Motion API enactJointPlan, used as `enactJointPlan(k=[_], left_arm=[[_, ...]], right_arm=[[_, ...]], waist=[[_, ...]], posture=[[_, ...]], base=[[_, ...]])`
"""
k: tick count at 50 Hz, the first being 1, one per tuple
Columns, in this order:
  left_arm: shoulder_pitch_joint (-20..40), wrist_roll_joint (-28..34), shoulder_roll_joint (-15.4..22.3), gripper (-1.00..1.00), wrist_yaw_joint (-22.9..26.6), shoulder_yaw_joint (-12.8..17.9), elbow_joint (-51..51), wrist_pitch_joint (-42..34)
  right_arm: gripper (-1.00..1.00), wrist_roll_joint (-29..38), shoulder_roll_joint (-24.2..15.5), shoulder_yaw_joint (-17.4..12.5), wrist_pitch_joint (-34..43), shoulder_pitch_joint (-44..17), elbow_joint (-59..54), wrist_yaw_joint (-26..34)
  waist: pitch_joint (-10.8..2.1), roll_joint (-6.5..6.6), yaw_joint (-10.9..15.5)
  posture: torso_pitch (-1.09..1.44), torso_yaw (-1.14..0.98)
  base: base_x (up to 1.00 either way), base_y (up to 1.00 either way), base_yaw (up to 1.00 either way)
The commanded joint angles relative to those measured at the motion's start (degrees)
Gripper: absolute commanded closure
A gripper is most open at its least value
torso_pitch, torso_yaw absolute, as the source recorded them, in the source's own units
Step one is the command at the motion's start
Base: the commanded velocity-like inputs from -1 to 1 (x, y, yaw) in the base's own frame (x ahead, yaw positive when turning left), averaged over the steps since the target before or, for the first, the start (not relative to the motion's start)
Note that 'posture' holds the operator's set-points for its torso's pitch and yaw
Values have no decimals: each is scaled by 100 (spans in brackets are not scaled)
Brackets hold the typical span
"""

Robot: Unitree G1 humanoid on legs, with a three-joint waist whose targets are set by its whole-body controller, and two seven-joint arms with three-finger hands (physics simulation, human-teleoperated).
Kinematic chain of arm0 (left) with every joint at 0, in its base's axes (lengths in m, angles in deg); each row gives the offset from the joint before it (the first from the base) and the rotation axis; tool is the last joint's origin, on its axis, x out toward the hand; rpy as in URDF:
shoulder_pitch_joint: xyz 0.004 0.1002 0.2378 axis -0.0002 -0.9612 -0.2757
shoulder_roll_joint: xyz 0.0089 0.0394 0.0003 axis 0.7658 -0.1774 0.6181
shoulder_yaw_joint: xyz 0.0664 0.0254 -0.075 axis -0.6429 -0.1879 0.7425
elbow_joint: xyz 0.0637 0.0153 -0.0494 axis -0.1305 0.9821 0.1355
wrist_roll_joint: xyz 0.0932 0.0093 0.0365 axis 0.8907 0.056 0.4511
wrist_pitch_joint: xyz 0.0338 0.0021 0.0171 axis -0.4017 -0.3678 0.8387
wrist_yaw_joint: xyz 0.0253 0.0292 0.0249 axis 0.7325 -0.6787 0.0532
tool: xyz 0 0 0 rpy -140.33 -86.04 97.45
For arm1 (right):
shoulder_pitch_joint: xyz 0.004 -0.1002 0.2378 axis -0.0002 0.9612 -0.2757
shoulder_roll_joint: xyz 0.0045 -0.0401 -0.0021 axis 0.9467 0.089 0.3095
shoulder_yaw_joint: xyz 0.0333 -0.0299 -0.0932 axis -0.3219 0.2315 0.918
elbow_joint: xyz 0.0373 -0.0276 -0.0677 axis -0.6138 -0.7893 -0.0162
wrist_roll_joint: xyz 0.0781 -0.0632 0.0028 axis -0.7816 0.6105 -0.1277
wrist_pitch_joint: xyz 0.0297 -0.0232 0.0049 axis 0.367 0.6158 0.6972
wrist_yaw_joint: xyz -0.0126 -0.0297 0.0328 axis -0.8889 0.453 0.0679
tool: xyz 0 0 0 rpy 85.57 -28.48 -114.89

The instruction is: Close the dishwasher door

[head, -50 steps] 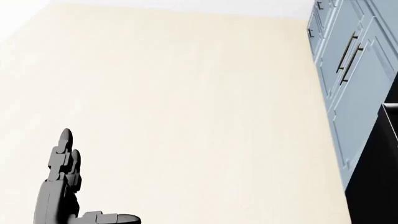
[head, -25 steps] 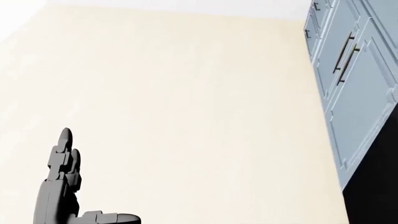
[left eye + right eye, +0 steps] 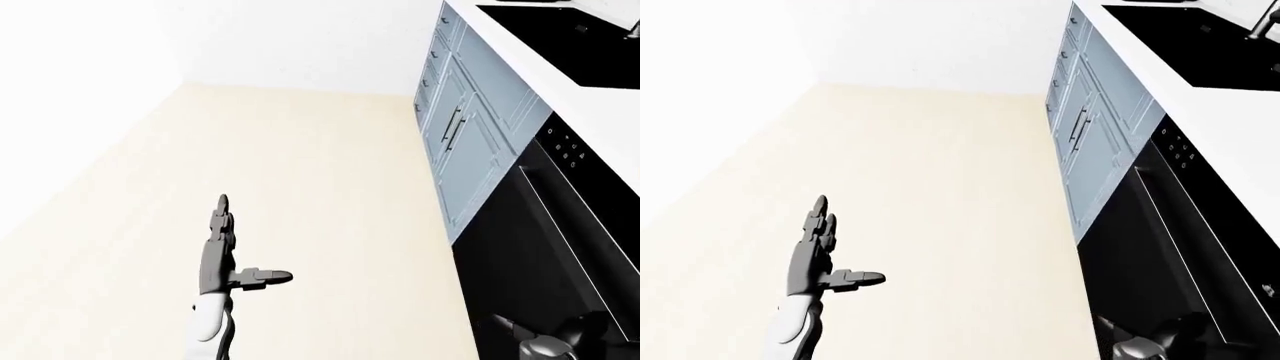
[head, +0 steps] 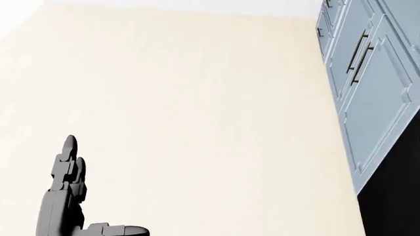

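Since the earlier frame our view shifted slightly; our left hand [image 3: 222, 259] hovered with fingers spread, our right hand [image 3: 545, 341], fingers indistinct, by the dishwasher door [image 3: 545, 247].

Across the head view the whole picture has slid, so the camera has moved, not the things. The blue cabinets [image 4: 368, 73] have drifted a little toward the left and upward in the frame: their handles [image 4: 358, 56] sit higher than a second ago. The dishwasher [image 4: 394, 196], a black shape at the lower right, now shows no light edge along its top, which was visible a second ago. The white wall strip [image 4: 183, 6] at the top has thinned slightly.
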Motion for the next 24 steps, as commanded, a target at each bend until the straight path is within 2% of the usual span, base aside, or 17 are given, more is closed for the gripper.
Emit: enactJointPlan(k=[1, 24], left_arm=[[98, -2, 22, -100, -9, 11, -250, 173], [108, 11, 19, -100, -21, 1, -233, 172]], right_arm=[[-100, -34, -338, -102, -143, -58, 161, -447], [-100, -185, -595, -143, -106, -9, 188, -398]], waist=[[-104, -106, -46], [-143, -88, -6]], posture=[[0, 0], [0, 0]], base=[[0, 0, 0], [0, 0, 0]])
